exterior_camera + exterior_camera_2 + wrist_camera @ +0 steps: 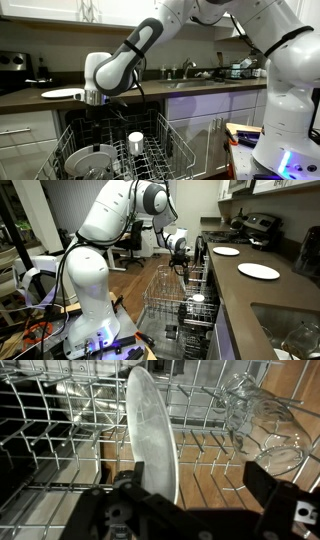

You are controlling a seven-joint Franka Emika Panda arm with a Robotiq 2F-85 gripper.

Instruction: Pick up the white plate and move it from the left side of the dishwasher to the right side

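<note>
**White plate on edge in the rack, claw released around it**

The white plate [150, 440] stands upright on edge among the tines of the wire rack [172, 150], which is pulled out of the dishwasher [110, 118]. In an exterior view the plate [90, 158] sits at the rack's left end as pictured.

In the wrist view the gripper [190, 485] is released. Its jaws are spread wide to either side of the plate, which is close to one jaw and clear of the other. In both exterior views the gripper [95, 98] [181, 268] hangs over the rack.

A small white cup [136, 141] stands in the rack beside the plate, and clear glasses [255, 415] lie further along the rack. Beyond the rack, two flat plates [226, 251] [258, 271] rest on the counter [250, 295].
</note>
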